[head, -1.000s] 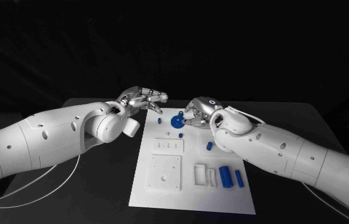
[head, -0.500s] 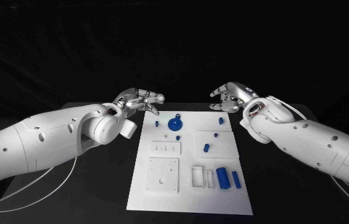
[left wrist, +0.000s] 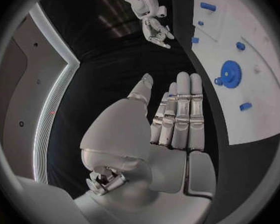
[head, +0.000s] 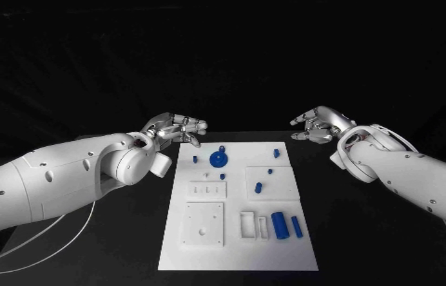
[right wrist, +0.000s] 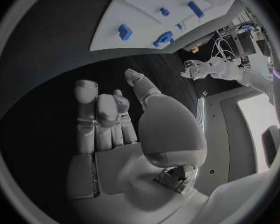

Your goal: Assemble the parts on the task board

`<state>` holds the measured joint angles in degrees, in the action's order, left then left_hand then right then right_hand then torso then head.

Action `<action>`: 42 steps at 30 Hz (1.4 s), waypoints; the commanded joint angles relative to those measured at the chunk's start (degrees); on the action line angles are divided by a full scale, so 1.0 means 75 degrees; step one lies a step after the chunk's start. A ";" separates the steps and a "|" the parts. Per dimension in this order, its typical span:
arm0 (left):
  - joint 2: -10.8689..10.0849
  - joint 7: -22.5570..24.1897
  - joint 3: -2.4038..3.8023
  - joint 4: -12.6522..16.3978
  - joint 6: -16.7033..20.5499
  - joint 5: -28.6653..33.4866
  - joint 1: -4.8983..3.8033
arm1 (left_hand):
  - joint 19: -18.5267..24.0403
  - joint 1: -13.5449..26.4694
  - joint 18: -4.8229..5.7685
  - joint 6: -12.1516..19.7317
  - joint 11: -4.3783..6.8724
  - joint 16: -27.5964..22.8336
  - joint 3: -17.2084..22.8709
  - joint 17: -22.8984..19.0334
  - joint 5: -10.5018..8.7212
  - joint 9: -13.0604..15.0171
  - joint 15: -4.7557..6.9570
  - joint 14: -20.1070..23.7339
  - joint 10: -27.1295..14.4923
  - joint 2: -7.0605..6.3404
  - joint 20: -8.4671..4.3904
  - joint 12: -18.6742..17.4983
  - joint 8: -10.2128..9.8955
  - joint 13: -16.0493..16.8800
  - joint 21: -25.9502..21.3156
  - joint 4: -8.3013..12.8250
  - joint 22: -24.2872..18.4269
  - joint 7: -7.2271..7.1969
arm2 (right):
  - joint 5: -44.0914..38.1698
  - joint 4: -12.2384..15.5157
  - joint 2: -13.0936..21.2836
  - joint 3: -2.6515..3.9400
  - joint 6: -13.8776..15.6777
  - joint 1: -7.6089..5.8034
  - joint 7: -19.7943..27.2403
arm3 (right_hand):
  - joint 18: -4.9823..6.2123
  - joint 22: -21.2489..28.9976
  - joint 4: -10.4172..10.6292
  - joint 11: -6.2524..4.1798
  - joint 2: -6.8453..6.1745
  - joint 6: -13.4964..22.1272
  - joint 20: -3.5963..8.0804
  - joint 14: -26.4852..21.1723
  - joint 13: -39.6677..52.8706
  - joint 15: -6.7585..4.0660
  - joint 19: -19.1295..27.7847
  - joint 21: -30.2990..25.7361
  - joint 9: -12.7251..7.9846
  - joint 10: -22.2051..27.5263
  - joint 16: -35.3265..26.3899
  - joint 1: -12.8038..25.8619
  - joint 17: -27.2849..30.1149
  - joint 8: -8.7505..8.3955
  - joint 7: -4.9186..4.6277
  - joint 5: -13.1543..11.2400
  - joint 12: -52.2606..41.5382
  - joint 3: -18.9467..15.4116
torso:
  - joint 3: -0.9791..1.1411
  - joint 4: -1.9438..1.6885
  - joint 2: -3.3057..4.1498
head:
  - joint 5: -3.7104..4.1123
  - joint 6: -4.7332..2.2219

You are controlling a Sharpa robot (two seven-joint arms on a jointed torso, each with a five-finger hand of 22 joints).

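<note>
Task board: the white plate (head: 237, 247) is laid lengthwise in the middle of the black table (head: 372, 234), between the two arms.
Blue gear: a toothed blue wheel (head: 219, 158) is seen near the board's far end, toward the left arm's side.
Small pegs: a short blue peg (head: 195, 159) is set just beside the gear; another peg (head: 276, 151) is placed at the far end on the right arm's side; a further blue piece (head: 258, 187) is seen on the raised square nearer the middle.
Blue cylinders: a thick one (head: 280, 225) and a thin one (head: 296, 226) are laid side by side near the board's near end.
Left hand: the hand (head: 178, 129) is held off the board's far left corner; nothing is gripped, its fingers (left wrist: 180, 109) extended.
Right hand: the hand (head: 319, 124) is raised beyond the board's far right corner, apart from it; nothing is held, its fingers (right wrist: 96, 119) loosely spread.
</note>
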<state>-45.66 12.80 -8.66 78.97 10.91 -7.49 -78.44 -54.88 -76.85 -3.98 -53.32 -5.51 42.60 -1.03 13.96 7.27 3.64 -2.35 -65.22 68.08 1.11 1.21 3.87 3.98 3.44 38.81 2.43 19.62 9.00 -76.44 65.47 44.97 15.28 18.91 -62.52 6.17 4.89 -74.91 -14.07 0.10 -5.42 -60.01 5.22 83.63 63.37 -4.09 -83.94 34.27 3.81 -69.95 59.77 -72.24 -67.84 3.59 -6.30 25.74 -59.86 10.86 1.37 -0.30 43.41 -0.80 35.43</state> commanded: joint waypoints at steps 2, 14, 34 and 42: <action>0.0010 0.0068 0.0004 -0.0002 -0.0174 -0.0008 0.0014 | 0.0000 -0.0007 0.0041 -0.0030 0.0015 -0.0030 -0.0020 0.0013 -0.0016 0.0008 0.0071 0.0012 0.0100 0.0075 -0.0060 0.0020 -0.0003 0.0008 0.0010 -0.0025 -0.0010 -0.0026 | 0.0387 -0.0192 -0.0027 0.0003 -0.0557 0.0073 0.0467 | 0.0047 -0.0534 -0.0064 -0.0015 0.0046 -0.0054 -0.0019 -0.0023 -0.0009 0.0028 -0.0352 -0.0033 -0.0010 0.0047 -0.0034 0.0026 0.0000 -0.0004 0.0019 0.0028 0.0036 -0.0004 | -0.0011 -0.0014 0.0013 | 0.0022 0.0017; 0.0026 0.0052 0.0003 -0.0024 -0.0237 -0.0030 0.0040 | -0.0011 -0.0013 0.0064 -0.0031 0.0043 -0.0029 -0.0018 0.0032 -0.0018 0.0008 0.0087 0.0012 0.0205 0.0083 -0.0082 0.0027 -0.0005 0.0010 0.0005 -0.0037 -0.0003 -0.0034 | 0.0291 -0.0747 -0.0402 0.0000 -0.0914 0.0336 0.0503 | 0.0043 -0.0531 -0.0136 -0.0006 0.0109 -0.0028 -0.0025 -0.0030 -0.0002 0.0036 -0.0337 -0.0068 -0.0010 0.0073 -0.0050 0.0039 0.0001 -0.0004 0.0010 0.0025 0.0040 -0.0097 | -0.0029 -0.0044 0.0019 | 0.0069 0.0052; 0.0031 0.0028 0.0004 -0.0040 -0.0303 -0.0077 0.0048 | -0.0011 -0.0013 0.0064 -0.0031 0.0043 -0.0029 -0.0018 0.0032 -0.0018 0.0008 0.0087 0.0012 0.0205 0.0083 -0.0082 0.0027 -0.0005 0.0010 0.0005 -0.0037 -0.0003 -0.0034 | 0.0262 -0.1177 -0.0819 0.0000 -0.0992 0.0599 0.0540 | 0.0068 -0.0536 -0.0158 0.0004 0.0146 0.0038 -0.0028 -0.0034 0.0014 0.0040 -0.0337 -0.0056 -0.0010 0.0084 -0.0039 0.0081 -0.0014 -0.0004 -0.0004 0.0047 0.0026 -0.0175 | -0.0029 -0.0021 0.0001 | 0.0027 0.0135; 0.0042 0.0022 0.0004 -0.0043 -0.0327 -0.0083 0.0048 | -0.0013 -0.0019 0.0072 -0.0029 0.0040 -0.0024 -0.0021 0.0056 -0.0019 0.0008 0.0088 0.0012 0.0198 0.0085 -0.0088 0.0019 -0.0004 0.0009 -0.0002 -0.0043 0.0010 -0.0032 | 0.0289 -0.1254 -0.0944 -0.0002 -0.0848 0.0610 0.0489 | 0.0089 -0.0530 -0.0058 0.0008 0.0197 0.0045 -0.0039 -0.0031 0.0027 0.0045 -0.0346 -0.0073 -0.0009 0.0082 -0.0031 0.0098 -0.0031 -0.0004 -0.0002 -0.0010 0.0011 -0.0348 | -0.0036 -0.0025 -0.0003 | 0.0001 0.0155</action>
<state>-45.47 12.66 -8.67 78.58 9.51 -7.87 -78.07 -55.09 -76.85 -3.98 -53.32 -5.12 42.60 -1.03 14.33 7.27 3.62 -2.14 -65.00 69.31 1.11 1.01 3.87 3.98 3.41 38.81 2.43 19.63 9.00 -74.35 56.14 38.00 15.26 12.35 -58.00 9.48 4.81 -74.91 -14.54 0.11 -4.29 -60.00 5.22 83.63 63.52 -4.09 -83.94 33.93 3.82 -69.52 59.57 -71.56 -68.02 3.59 -6.29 25.74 -59.86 8.47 1.13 -0.46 43.40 -0.76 36.56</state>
